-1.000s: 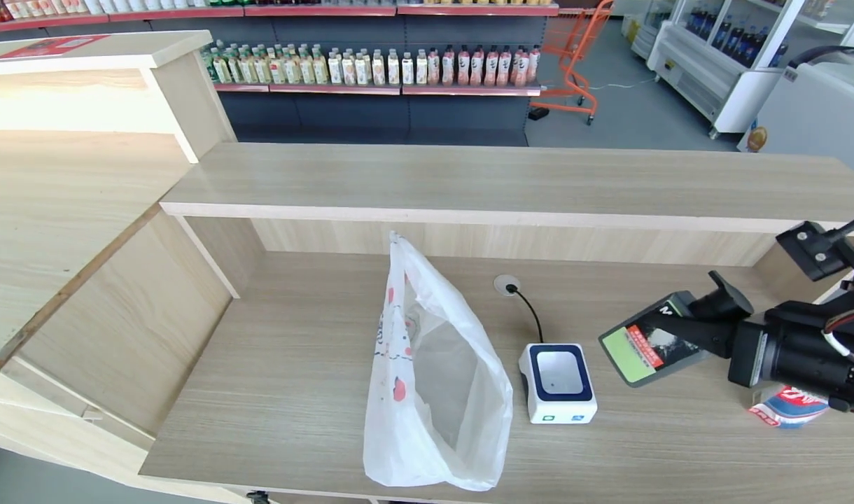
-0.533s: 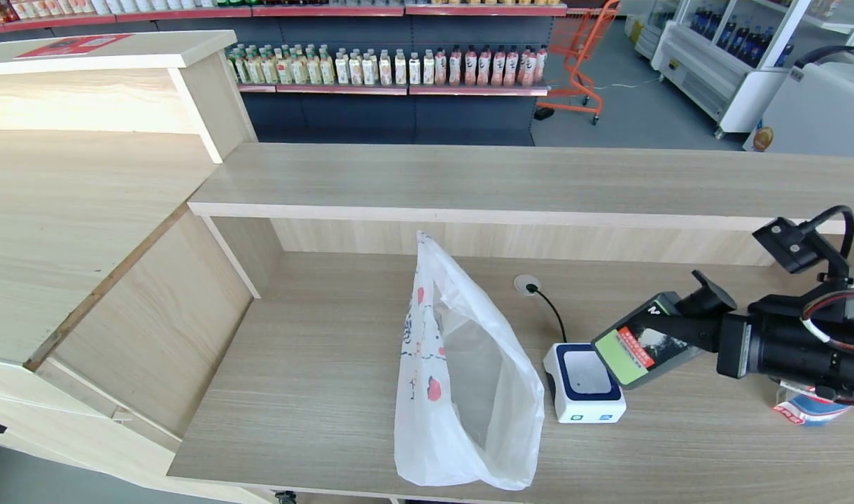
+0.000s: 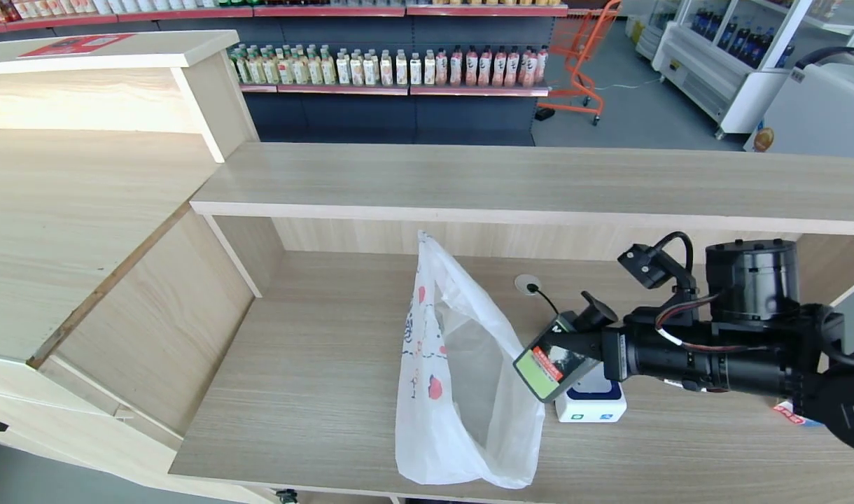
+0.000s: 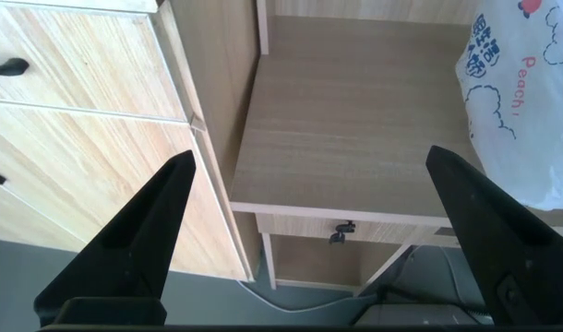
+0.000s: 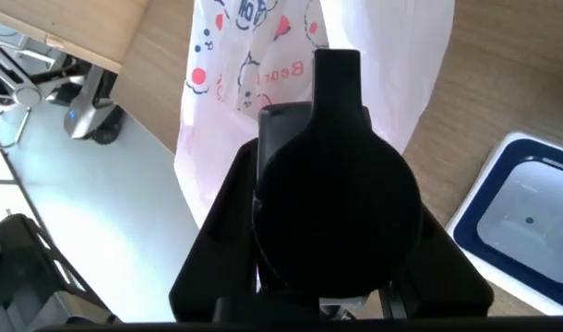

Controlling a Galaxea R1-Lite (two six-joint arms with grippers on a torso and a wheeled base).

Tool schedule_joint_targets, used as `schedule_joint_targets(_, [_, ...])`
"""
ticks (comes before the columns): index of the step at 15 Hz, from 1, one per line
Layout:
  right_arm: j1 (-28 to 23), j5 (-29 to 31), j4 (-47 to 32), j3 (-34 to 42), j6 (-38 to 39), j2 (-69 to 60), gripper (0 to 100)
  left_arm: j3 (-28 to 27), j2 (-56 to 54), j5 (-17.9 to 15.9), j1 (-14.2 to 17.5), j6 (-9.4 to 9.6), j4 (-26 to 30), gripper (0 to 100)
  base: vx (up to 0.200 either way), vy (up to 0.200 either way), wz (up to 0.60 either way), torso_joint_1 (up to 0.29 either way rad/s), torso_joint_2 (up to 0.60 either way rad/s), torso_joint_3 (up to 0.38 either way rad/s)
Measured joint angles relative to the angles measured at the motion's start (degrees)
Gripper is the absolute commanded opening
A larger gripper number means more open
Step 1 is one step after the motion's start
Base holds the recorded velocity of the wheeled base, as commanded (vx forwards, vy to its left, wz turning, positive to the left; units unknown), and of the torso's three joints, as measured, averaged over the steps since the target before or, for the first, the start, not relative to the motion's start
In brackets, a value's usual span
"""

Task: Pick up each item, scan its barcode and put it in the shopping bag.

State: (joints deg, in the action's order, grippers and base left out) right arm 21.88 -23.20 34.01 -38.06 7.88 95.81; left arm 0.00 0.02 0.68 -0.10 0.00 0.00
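A dark box with a green and red label [image 3: 547,364] is held in my right gripper [image 3: 586,334], which is shut on it. The box hangs tilted above the near left corner of the white and blue barcode scanner [image 3: 589,404], right at the open mouth of the white printed shopping bag [image 3: 462,392]. In the right wrist view the box [image 5: 337,207] covers the middle, with the bag [image 5: 249,74] beyond it and the scanner [image 5: 517,217] to one side. My left gripper [image 4: 311,155] is open, well above the counter's front left corner, with the bag [image 4: 526,101] off to one side.
A red, white and blue packet [image 3: 791,413] lies on the counter at the far right, partly under my right arm. The scanner's cable [image 3: 542,297] runs to a hole in the counter. A raised shelf [image 3: 511,182] runs along the back; cabinet drawers [image 4: 78,129] stand at the left.
My right arm has carried the box to the left, from right of the scanner to above it and up against the bag's mouth. The head view shifted earlier on.
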Motion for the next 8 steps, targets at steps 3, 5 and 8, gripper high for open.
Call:
schedule_joint_targets(3, [1.2, 0.2, 2.7, -2.4, -1.4, 7.4, 0, 0.0, 0.0, 0.0, 0.0, 0.00, 0.0, 100, 0.000, 0.000, 0.00, 0.000, 0.00, 0.000])
schedule_joint_targets(5, [1.5, 0.2, 3.1, -5.5, -4.3, 11.8, 0, 0.0, 0.0, 0.0, 0.0, 0.00, 0.0, 100, 0.000, 0.000, 0.00, 0.000, 0.00, 0.000])
schedule_joint_targets(8, [1.7, 0.2, 3.3, -10.1, -10.5, 17.3, 0, 0.0, 0.0, 0.0, 0.0, -0.02, 0.0, 100, 0.000, 0.000, 0.00, 0.000, 0.00, 0.000])
